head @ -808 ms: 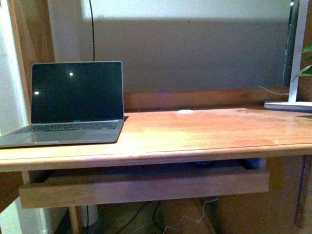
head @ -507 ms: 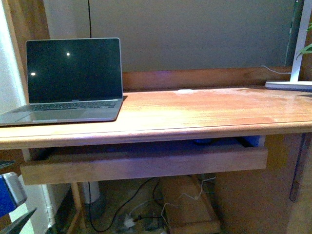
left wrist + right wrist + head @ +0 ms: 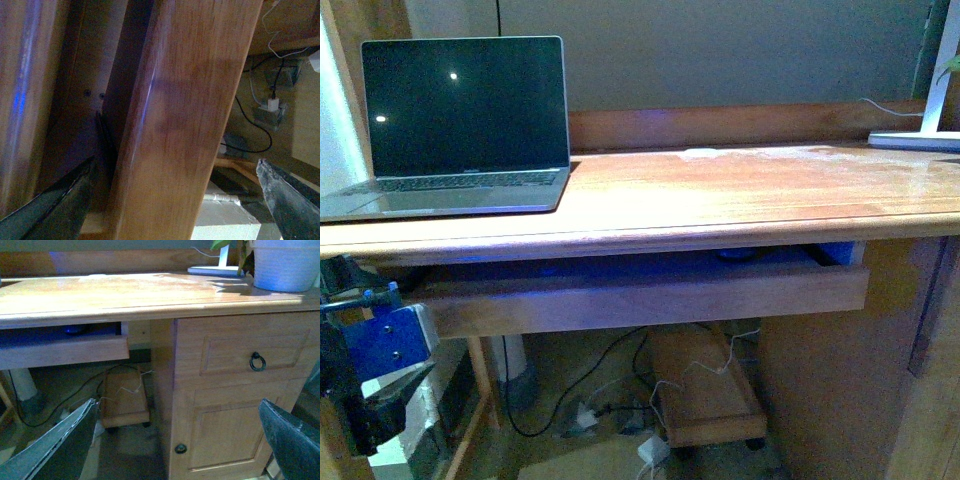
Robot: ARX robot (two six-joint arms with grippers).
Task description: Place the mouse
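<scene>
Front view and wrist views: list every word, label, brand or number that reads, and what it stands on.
None is readable.
The open grey metal laptop: a small pale mark under its dark screen, too blurred to read.
The brown wooden desk: no lettering shows.

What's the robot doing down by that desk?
The robot's left gripper is open, with a wooden board between its fingers, apparently the front of the pull-out tray under the desk. The right gripper is open and empty, facing the desk. A small dark thing in the tray may be the mouse, but it's too dim to tell.
</scene>
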